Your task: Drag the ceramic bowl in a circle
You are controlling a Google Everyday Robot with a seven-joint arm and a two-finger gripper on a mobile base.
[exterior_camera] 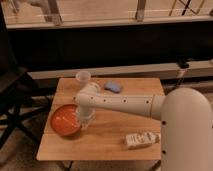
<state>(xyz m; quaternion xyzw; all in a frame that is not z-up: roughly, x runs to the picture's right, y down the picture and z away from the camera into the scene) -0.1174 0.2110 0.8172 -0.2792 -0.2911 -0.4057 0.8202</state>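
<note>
The ceramic bowl [64, 120], wide, shallow and orange-red, sits on the left part of the wooden table [110, 142], close to its left edge. My white arm reaches across the table from the right, and my gripper [84, 119] points down at the bowl's right rim. The gripper is shut and appears to hold that rim, though the contact itself is partly hidden by the wrist.
A small translucent cup [83, 78] stands at the table's back, with a blue object [113, 87] to its right. A white carton [143, 139] lies near the front right. A dark chair [12, 107] stands left of the table.
</note>
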